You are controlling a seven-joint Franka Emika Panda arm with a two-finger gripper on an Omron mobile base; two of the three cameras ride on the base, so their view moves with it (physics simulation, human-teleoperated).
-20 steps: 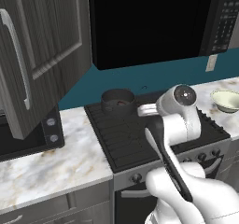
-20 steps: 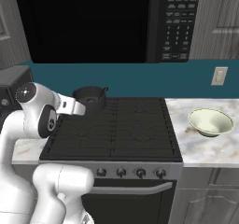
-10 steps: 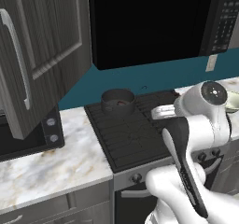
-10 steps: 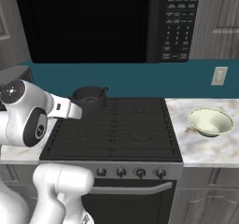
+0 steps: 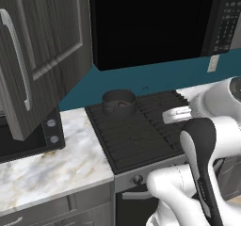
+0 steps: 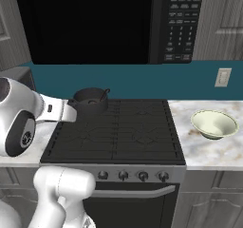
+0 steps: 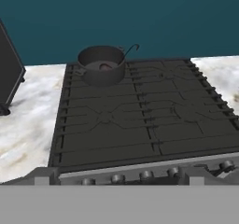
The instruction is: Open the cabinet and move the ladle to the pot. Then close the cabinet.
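Observation:
The cabinet (image 5: 44,51) at the upper left has its dark woodgrain door swung open, with the silver bar handle (image 5: 18,65) facing me. The pot (image 5: 118,101) (image 6: 90,100) (image 7: 101,63) stands on the stove's back-left burner. The ladle lies in it: its thin hooked handle (image 7: 132,47) (image 6: 105,93) sticks over the rim and its reddish bowl (image 7: 105,66) rests inside. My gripper (image 6: 72,113) (image 5: 165,117) hovers in front of the pot, clear of it, pointing at it. It is open and holds nothing.
The black stove (image 6: 114,137) has knobs along its front. A black microwave (image 6: 90,23) hangs above it. A cream bowl (image 6: 214,124) sits on the marble counter at the right. A black boxy appliance (image 5: 28,140) (image 7: 9,73) stands on the left counter under the open door.
My hand has drawn back from the pot towards the stove's front, and the arm's elbow has swung outward. The ladle stays in the pot. The cabinet door has not moved.

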